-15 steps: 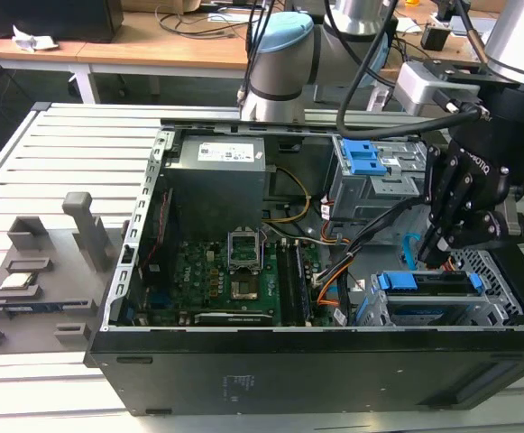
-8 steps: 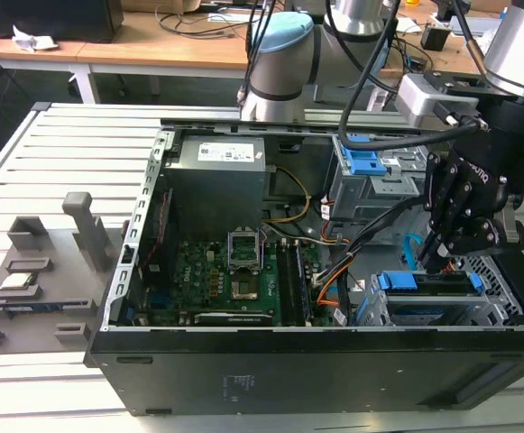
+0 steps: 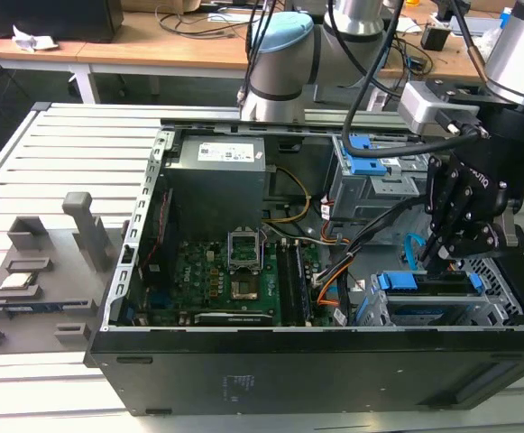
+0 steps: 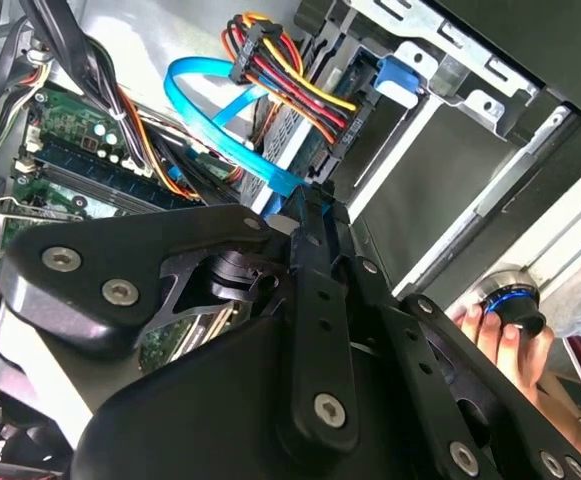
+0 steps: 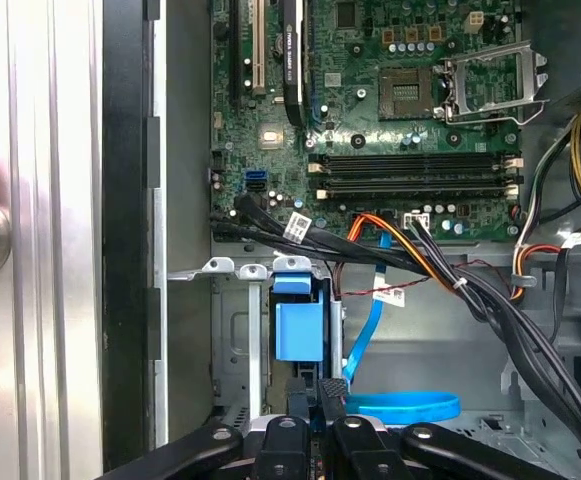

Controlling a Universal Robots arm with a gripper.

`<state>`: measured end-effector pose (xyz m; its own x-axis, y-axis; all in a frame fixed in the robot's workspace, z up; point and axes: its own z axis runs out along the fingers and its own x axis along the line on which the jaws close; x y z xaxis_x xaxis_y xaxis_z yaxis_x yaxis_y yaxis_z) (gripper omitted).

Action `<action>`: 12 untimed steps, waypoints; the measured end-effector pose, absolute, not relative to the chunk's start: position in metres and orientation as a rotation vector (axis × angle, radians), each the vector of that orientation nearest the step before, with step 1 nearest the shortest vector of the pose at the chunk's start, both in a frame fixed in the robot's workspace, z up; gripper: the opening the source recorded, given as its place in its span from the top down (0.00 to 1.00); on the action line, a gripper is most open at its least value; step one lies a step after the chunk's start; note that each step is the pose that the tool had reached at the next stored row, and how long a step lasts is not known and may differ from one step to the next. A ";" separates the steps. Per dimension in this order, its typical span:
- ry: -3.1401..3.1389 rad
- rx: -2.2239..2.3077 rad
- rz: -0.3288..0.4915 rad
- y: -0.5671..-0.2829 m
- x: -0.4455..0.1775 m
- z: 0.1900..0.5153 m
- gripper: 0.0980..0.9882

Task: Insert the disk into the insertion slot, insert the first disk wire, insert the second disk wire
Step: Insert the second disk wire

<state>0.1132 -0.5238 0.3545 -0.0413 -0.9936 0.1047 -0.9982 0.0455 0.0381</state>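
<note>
Disk [image 3: 428, 290]: flat, framed by a bright blue plastic carrier, seated in the insertion slot [image 3: 491, 311], a boxy silver sheet-metal cage with perforated sides. It lies directly below the fingers [image 3: 435, 262]. Fingers: black, jointed metal links, tips drawn close together in both wrist views [image 4: 315, 200] [image 5: 320, 392]; cannot tell whether they grip anything. Flat glossy blue ribbon cable [image 5: 402, 405] loops just beside the fingertips. Bundle of red, yellow and black wires [image 4: 290, 75] ends in a black connector beyond the tips. A hand [image 4: 505, 345] touches a round knob on the ribbed surface [image 3: 27, 162].
</note>
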 end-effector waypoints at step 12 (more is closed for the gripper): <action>-2.195 2.102 0.068 -0.524 0.119 0.345 0.93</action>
